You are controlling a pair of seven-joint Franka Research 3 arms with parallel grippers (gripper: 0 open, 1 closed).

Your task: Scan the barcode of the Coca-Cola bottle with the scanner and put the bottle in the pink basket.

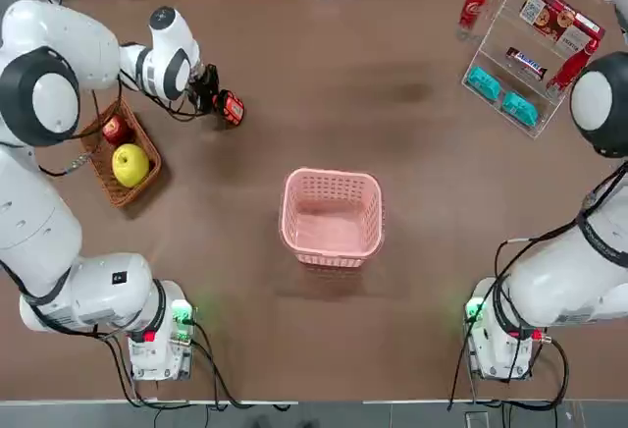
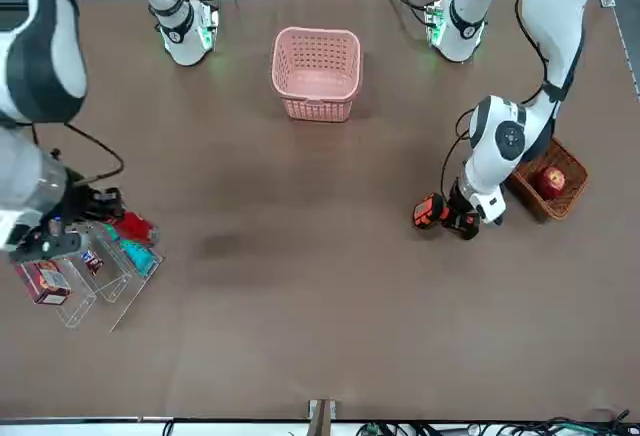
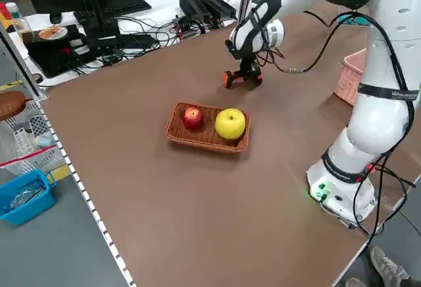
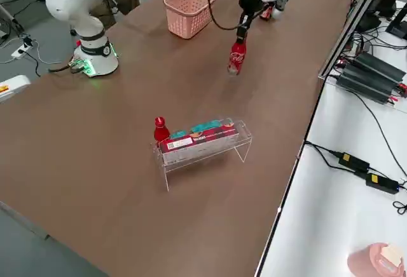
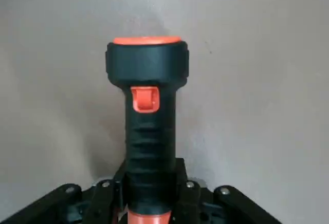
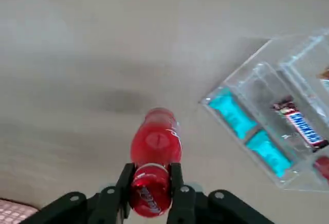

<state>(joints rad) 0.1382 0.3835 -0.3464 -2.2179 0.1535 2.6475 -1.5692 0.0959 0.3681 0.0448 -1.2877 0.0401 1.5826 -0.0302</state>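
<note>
brown table [image 1: 392, 300] | on it: pink basket [image 1: 332, 217], wicker basket [image 1: 103, 168], clear rack [image 1: 491, 55]

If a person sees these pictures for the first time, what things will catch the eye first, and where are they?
First comes the Coca-Cola bottle, hanging in the air by its cap from the shut right gripper, not far from the clear display rack of snacks. Next is the scanner, clamped in the shut left gripper low over the table beside the wicker basket of apples. Between the arms, the pink basket stands mid-table.
</note>
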